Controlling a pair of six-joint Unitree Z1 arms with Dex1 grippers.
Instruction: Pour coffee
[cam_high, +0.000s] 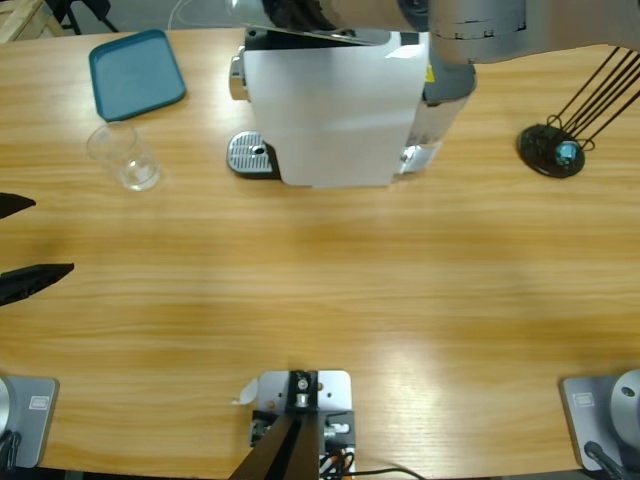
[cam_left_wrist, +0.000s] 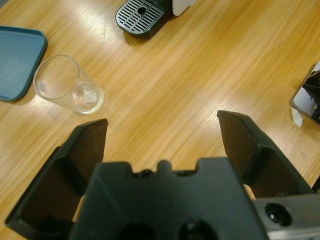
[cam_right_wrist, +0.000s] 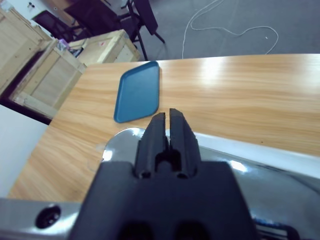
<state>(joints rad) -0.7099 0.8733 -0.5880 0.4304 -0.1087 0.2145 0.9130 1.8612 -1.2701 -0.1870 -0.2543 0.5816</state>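
Note:
No coffee shows in any view. The white coffee machine (cam_high: 330, 110) stands at the back middle of the table, its black drip tray (cam_high: 250, 155) with a metal grate on its left side. A clear glass (cam_high: 125, 155) stands to the left of the drip tray and looks empty (cam_left_wrist: 67, 85). My left gripper (cam_high: 25, 240) hovers at the table's left edge, jaws wide open (cam_left_wrist: 162, 122) with nothing between them, short of the glass. My right gripper (cam_right_wrist: 168, 117) is shut and sits over the machine's silver top (cam_right_wrist: 250, 165).
A blue tray (cam_high: 135, 72) lies at the back left corner, behind the glass. A black round base with thin rods (cam_high: 550, 150) stands at the right. The right arm's silver elbow (cam_high: 470, 20) hangs over the machine. Wooden crates and a chair stand beyond the table.

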